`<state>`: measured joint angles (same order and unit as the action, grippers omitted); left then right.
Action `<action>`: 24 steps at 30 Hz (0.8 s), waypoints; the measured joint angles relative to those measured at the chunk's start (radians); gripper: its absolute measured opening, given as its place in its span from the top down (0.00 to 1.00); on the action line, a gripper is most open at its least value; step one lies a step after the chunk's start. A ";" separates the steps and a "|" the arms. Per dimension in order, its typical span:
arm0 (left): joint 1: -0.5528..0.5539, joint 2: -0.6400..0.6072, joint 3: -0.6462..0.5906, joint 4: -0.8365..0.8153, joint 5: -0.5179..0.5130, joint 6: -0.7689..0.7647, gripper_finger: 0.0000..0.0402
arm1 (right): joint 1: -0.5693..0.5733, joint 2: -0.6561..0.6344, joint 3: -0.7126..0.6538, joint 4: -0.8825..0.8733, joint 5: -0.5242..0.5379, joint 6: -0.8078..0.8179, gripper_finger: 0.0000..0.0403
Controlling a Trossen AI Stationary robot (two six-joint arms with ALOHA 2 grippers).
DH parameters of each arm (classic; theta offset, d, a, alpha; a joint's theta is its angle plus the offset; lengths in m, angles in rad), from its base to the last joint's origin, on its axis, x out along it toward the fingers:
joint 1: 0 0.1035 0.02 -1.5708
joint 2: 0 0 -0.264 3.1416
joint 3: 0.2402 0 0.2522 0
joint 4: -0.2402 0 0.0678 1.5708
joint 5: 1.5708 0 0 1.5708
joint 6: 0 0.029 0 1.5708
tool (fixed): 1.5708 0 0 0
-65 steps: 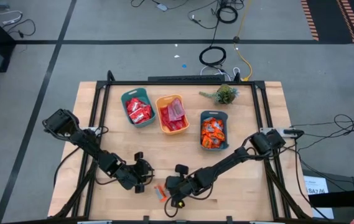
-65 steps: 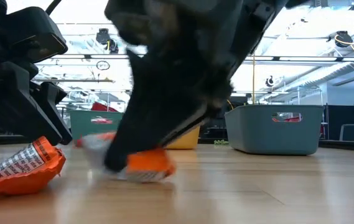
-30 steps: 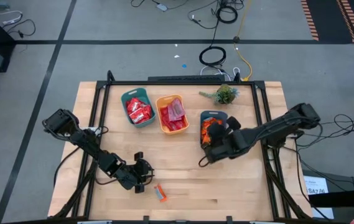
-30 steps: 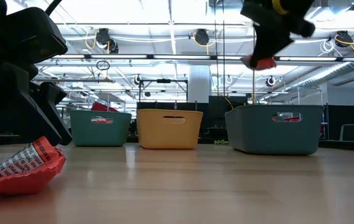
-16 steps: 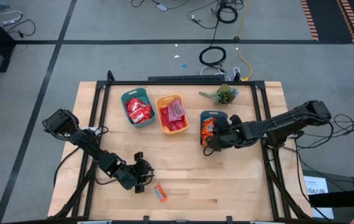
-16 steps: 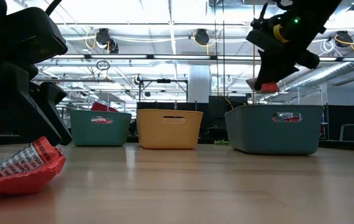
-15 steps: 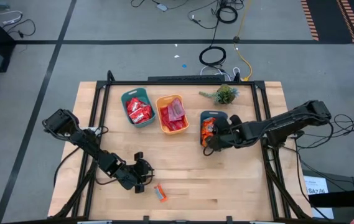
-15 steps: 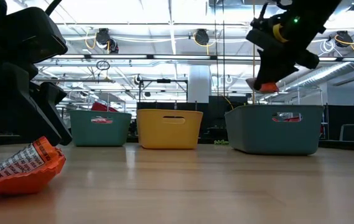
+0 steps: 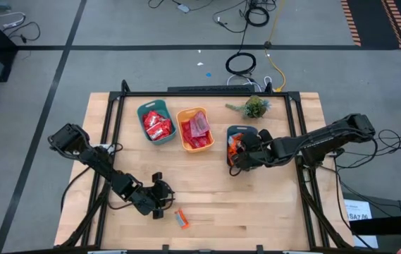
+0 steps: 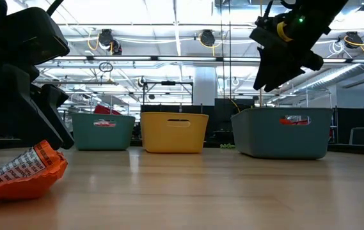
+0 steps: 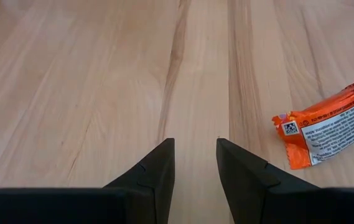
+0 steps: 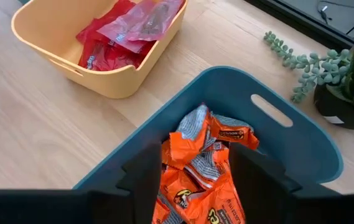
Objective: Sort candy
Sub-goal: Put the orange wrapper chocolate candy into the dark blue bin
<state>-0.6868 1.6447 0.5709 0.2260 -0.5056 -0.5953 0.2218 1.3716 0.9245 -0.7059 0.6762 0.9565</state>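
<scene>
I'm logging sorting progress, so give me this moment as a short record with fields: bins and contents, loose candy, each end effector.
left teal bin: red candies
orange bin: red candies, one pale pink packet
right teal bin: orange candies
loose candy: one orange candy on the table near the front edge
left end effector: low over the table beside the loose candy, fingers apart, empty
right end effector: above the right teal bin, fingers apart, nothing between them
plant: behind the right teal bin

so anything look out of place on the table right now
One orange candy lies loose on the bare wood at the table's near edge, beside the left pincer, while the other candies sit in the three bins. Nothing looks spilled or damaged.
</scene>
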 joint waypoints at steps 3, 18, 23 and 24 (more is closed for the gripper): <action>0.000 0.000 0.000 0.000 0.000 0.000 0.68 | 0.003 0.000 0.000 0.000 -0.018 -0.001 0.53; 0.000 0.000 0.000 0.000 0.000 0.000 0.68 | 0.029 0.000 0.000 0.061 -0.112 -0.055 0.52; 0.000 0.000 0.000 0.000 0.000 0.000 0.68 | 0.046 0.000 0.000 0.100 -0.115 -0.085 0.53; 0.000 0.000 0.000 0.000 0.000 0.000 0.68 | 0.049 0.000 0.000 0.103 -0.115 -0.086 0.53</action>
<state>-0.6868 1.6447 0.5709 0.2260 -0.5056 -0.5953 0.2711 1.3716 0.9245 -0.6028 0.5615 0.8707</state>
